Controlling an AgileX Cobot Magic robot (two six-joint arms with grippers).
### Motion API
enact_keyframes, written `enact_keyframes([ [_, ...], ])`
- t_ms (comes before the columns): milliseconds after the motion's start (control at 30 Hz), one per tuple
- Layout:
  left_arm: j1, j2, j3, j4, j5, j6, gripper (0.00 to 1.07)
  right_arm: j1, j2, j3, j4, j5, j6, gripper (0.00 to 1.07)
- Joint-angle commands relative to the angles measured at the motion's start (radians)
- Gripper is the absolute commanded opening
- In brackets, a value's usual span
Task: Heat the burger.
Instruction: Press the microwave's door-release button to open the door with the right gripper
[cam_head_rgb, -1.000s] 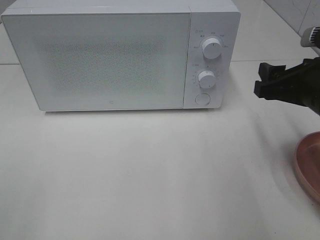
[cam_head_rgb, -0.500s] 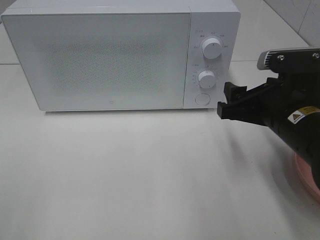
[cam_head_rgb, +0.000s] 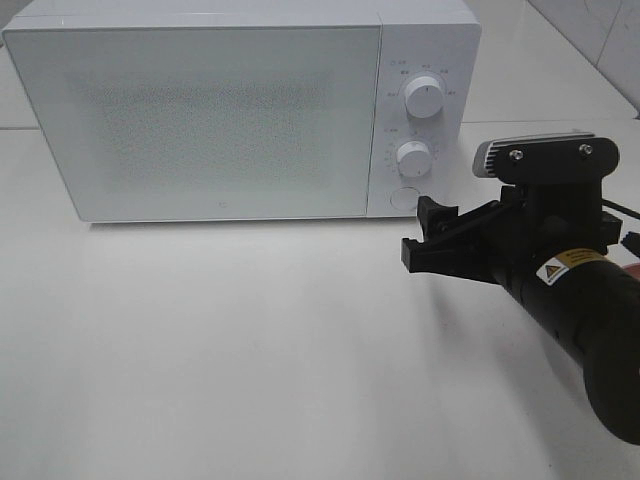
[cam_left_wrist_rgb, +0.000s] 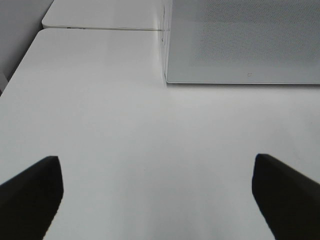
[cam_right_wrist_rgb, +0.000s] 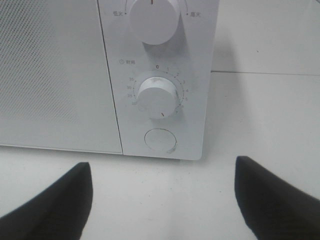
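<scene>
Since the burger shows in no view, its heading and its place relative to either gripper cannot be told. With jaws wide and empty, the right gripper (cam_head_rgb: 419, 228) hangs just near of the shut microwave's (cam_head_rgb: 220, 120) round button (cam_right_wrist_rgb: 160, 141). Likewise wide, the left gripper (cam_left_wrist_rgb: 160, 195) overlooks the white table (cam_head_rgb: 250, 350) near the microwave's left corner.

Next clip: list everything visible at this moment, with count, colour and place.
microwave: one, white, door shut, at the back of the table
upper knob: one, white, on the microwave's control panel
lower knob: one, white, under the upper knob
round button: one, white, under the lower knob
table: one, white, beneath everything
burger: none in view
right gripper: one, black, open and empty, just in front of the round button
left gripper: one, black, open and empty, above the table before the microwave
</scene>
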Motion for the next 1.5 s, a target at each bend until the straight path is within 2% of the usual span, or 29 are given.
enact_keyframes([
  [33, -0.002, -0.019, 0.004, -0.002, -0.01, -0.007, 0.98, 0.003, -0.001, 0.001, -0.003, -0.017, 0.094, 0.73],
  [200, -0.002, -0.019, 0.004, -0.002, -0.01, -0.007, 0.98, 0.003, -0.001, 0.001, -0.003, -0.017, 0.294, 0.71],
  [233, -0.002, -0.019, 0.004, -0.002, -0.01, -0.007, 0.98, 0.003, -0.001, 0.001, -0.003, -0.016, 0.412, 0.68],
  [267, -0.002, -0.019, 0.004, -0.002, -0.01, -0.007, 0.98, 0.003, -0.001, 0.001, -0.003, -0.016, 0.412, 0.68],
  [367, -0.002, -0.019, 0.004, -0.002, -0.01, -0.007, 0.98, 0.003, -0.001, 0.001, -0.003, -0.016, 0.647, 0.61],
  [400, -0.002, -0.019, 0.004, -0.002, -0.01, -0.007, 0.98, 0.003, -0.001, 0.001, -0.003, -0.016, 0.647, 0.61],
  [433, -0.002, -0.019, 0.004, -0.002, -0.01, -0.007, 0.98, 0.003, -0.001, 0.001, -0.003, -0.016, 0.789, 0.57],
  [467, -0.002, -0.019, 0.004, -0.002, -0.01, -0.007, 0.98, 0.003, -0.001, 0.001, -0.003, -0.016, 0.789, 0.57],
  [533, -0.002, -0.019, 0.004, -0.002, -0.01, -0.007, 0.98, 0.003, -0.001, 0.001, -0.003, -0.016, 0.987, 0.49],
  [600, -0.002, -0.019, 0.004, -0.002, -0.01, -0.007, 0.98, 0.003, -0.001, 0.001, -0.003, -0.016, 1.052, 0.46],
  [633, -0.002, -0.019, 0.004, -0.002, -0.01, -0.007, 0.98, 0.003, -0.001, 0.001, -0.003, -0.016, 1.148, 0.4],
  [667, -0.002, -0.019, 0.004, -0.002, -0.01, -0.007, 0.98, 0.003, -0.001, 0.001, -0.003, -0.016, 1.148, 0.4],
  [733, -0.002, -0.019, 0.004, -0.002, -0.01, -0.007, 0.98, 0.003, -0.001, 0.001, -0.003, -0.016, 1.256, 0.3],
  [767, -0.002, -0.019, 0.004, -0.002, -0.01, -0.007, 0.98, 0.003, -0.001, 0.001, -0.003, -0.016, 1.256, 0.3],
  [800, -0.002, -0.019, 0.004, -0.002, -0.01, -0.007, 0.98, 0.003, -0.001, 0.001, -0.003, -0.016, 1.319, 0.22],
  [833, -0.002, -0.019, 0.004, -0.002, -0.01, -0.007, 0.98, 0.003, -0.001, 0.001, -0.003, -0.016, 1.319, 0.22],
  [867, -0.002, -0.019, 0.004, -0.002, -0.01, -0.007, 0.98, 0.003, -0.001, 0.001, -0.003, -0.012, 1.373, 0.16],
  [1067, -0.002, -0.019, 0.004, -0.002, -0.01, -0.007, 0.98, 0.003, -0.001, 0.001, 0.029, 0.066, 1.491, 0.01],
  [1500, -0.002, -0.019, 0.004, -0.002, -0.01, -0.007, 0.98, 0.0, 0.038, -0.015, 0.066, 0.093, 1.49, 0.0],
])
